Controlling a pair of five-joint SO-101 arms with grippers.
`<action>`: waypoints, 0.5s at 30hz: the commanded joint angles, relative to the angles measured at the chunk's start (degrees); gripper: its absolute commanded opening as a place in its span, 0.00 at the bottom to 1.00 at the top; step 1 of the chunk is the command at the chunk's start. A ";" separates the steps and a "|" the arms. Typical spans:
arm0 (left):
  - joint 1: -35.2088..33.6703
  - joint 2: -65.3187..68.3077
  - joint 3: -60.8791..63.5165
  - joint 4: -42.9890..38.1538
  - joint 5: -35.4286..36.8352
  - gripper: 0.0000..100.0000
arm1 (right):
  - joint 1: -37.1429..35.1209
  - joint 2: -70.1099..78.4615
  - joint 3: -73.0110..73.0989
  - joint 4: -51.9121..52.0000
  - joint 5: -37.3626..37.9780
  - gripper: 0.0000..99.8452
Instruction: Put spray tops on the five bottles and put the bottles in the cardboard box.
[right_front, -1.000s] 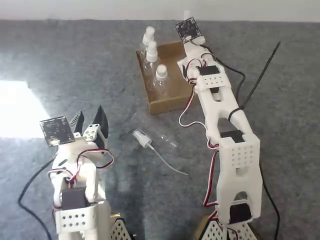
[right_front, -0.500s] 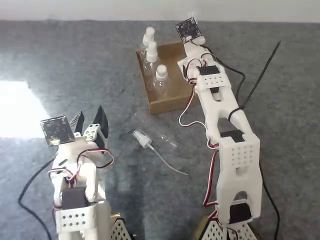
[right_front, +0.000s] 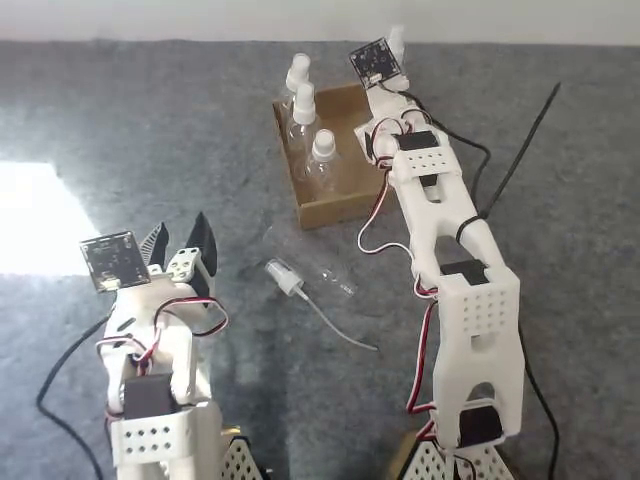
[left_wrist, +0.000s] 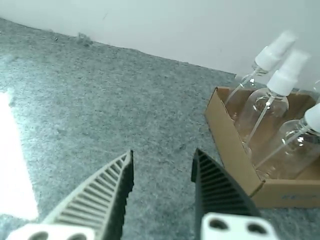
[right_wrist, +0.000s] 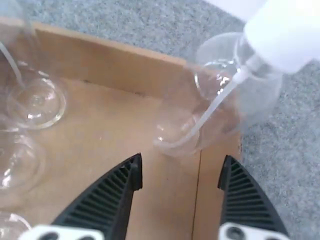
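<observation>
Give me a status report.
Left gripper open; right gripper open above box. Three bottles boxed, fourth bottle tilted at its rim. Fifth bottle, spray top loose on table.

Grey felt-like table covering (right_front: 120, 120) spans the frame; a white wall (right_front: 200, 18) runs along the top edge; a bright light patch (right_front: 30, 215) lies at the left edge.

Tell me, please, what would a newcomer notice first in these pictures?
The eye falls first on three bottles with white spray tops, standing in the cardboard box at the far side of the grey mat. Next comes a fourth bottle, tilted at the box's edge just ahead of the open right hand. A loose spray top with a long tube lies on the mat between the arms.
</observation>
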 joint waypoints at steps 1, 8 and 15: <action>-0.18 -0.53 -0.66 -1.76 0.44 0.18 | 0.92 -5.58 -3.60 4.97 0.62 0.22; -0.18 -0.53 -0.66 -1.76 0.44 0.18 | 0.57 -10.07 -3.60 12.70 0.62 0.22; -0.18 -0.53 -0.66 -1.76 0.44 0.18 | 0.48 -14.11 -3.60 15.08 0.79 0.12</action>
